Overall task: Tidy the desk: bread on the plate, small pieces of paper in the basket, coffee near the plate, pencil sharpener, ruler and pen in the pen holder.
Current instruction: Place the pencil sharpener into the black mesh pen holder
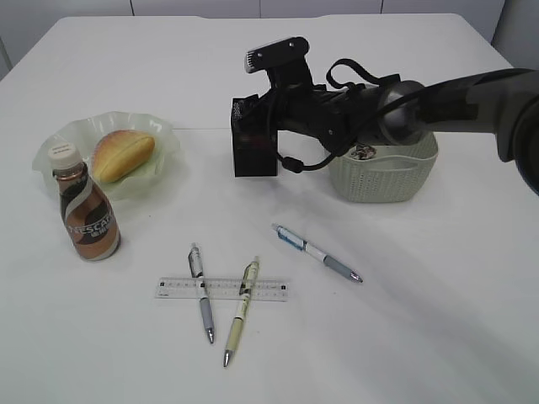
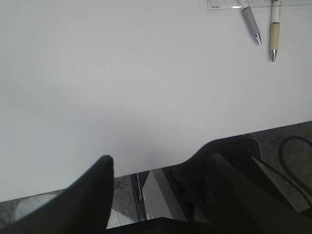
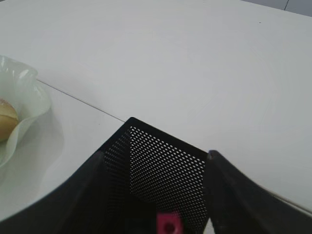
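Note:
My right gripper hangs open over the black mesh pen holder, one finger on each side of its mouth. A pink pencil sharpener shows inside the holder, free of the fingers. In the exterior view the holder stands mid-table under the right arm. The bread lies on the green plate, and the coffee stands just in front of it. The ruler lies under two pens; a third pen lies to the right. My left gripper is open and empty at the desk's front edge.
The basket stands right of the pen holder, partly behind the right arm, with a crumpled piece of paper in it. The left wrist view catches the ruler's end and two pen tips at the top right.

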Tool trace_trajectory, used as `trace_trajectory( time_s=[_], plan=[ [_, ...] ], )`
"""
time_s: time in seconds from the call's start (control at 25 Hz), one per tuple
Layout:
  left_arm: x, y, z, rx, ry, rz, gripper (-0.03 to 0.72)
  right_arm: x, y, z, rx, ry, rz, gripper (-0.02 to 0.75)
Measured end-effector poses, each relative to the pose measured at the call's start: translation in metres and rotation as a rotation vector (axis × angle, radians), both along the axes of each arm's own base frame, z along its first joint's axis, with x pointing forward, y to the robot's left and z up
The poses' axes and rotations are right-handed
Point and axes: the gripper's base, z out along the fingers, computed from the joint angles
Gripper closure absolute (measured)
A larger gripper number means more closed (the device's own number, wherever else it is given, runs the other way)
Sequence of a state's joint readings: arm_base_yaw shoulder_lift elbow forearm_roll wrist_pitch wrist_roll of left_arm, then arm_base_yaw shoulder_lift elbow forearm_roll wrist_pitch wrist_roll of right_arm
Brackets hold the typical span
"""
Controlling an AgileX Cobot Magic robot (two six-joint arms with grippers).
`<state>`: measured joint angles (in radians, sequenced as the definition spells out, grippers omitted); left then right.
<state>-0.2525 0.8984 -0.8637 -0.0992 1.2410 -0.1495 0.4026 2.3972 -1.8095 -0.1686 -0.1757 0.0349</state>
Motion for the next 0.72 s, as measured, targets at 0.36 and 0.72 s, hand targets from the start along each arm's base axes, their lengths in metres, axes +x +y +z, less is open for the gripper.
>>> trace_trajectory(
  time_s=[0.36,0.72],
  plan=[
    [0.000,0.001,0.000,0.009,-0.002,0.000,0.245,-0.002,-0.002,0.003,-0.023,0.037,-0.008,0.264],
    [0.001,0.001,0.002,0.017,-0.011,-0.001,0.245,-0.032,-0.020,0.083,-0.088,0.256,-0.085,0.262]
  ],
)
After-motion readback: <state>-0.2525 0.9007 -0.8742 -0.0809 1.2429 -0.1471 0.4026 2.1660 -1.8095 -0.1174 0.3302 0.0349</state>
